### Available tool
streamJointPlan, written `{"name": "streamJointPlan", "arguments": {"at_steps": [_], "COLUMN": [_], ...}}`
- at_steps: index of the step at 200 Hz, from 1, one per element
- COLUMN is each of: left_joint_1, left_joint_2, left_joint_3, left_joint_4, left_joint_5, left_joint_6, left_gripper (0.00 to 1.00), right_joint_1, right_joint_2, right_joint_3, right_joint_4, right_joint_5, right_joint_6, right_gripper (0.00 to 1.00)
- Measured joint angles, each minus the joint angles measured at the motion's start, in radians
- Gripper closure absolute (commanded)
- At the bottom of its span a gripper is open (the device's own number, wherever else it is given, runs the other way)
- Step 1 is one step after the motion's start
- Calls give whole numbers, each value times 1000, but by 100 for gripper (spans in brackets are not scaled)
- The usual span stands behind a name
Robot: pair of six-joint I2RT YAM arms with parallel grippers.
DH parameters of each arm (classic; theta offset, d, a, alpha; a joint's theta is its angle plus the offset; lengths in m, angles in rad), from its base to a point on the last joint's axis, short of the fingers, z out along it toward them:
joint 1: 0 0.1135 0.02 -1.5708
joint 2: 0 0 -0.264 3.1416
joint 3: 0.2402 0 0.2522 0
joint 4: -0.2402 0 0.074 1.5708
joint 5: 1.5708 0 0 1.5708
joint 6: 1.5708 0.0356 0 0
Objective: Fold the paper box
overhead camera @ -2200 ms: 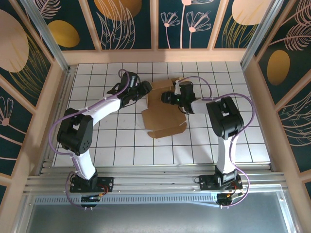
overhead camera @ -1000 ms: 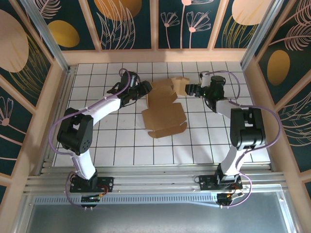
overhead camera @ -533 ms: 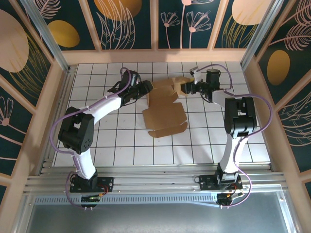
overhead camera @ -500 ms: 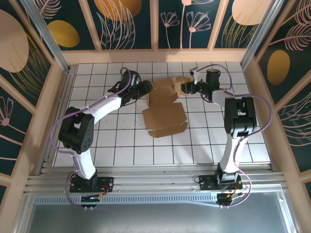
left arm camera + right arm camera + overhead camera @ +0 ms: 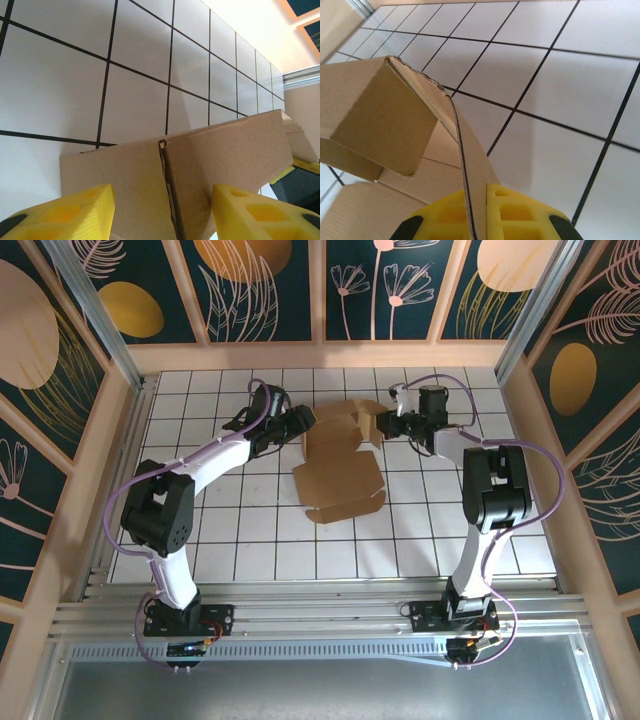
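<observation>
The paper box [image 5: 335, 475] is a brown cardboard sheet lying mid-table, its near part flat and its far flaps raised. My left gripper [image 5: 303, 423] is at the box's far left edge. In the left wrist view its yellow fingers [image 5: 65, 212] stand apart on either side of an upright cardboard wall [image 5: 225, 150] that has a seam down the middle. My right gripper [image 5: 388, 424] is at the far right flap. In the right wrist view this gripper [image 5: 485, 192] is shut on the thin edge of a curved flap [image 5: 470, 150], which rises to a folded panel [image 5: 375, 105].
The white tiled table [image 5: 250, 540] is boxed in by a wooden frame, with the back wall [image 5: 320, 355] close behind the box. An aluminium rail [image 5: 320, 610] runs along the near edge where both arm bases sit.
The right gripper swung from over the box out to its far right flap and closed on it. The left arm and the flat part of the box stayed still.
</observation>
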Motion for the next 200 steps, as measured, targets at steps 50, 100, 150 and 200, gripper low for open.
{"name": "streamJointPlan", "arguments": {"at_steps": [50, 100, 150, 200], "left_joint_1": [-6, -9, -10, -13], "left_joint_2": [5, 6, 6, 42], "left_joint_3": [6, 14, 14, 63], "left_joint_4": [0, -17, -16, -27], "left_joint_5": [-3, -26, -26, -21], "left_joint_6": [-12, -20, -18, 54], "left_gripper": [47, 47, 48, 48], "right_joint_1": [45, 177, 212, 214], "right_joint_2": [7, -21, -82, -116], "right_joint_3": [72, 65, -55, -179], "right_joint_4": [-113, -108, -37, 82], "right_joint_5": [17, 182, 239, 130], "right_joint_6": [173, 159, 121, 36], "right_gripper": [94, 90, 70, 52]}}
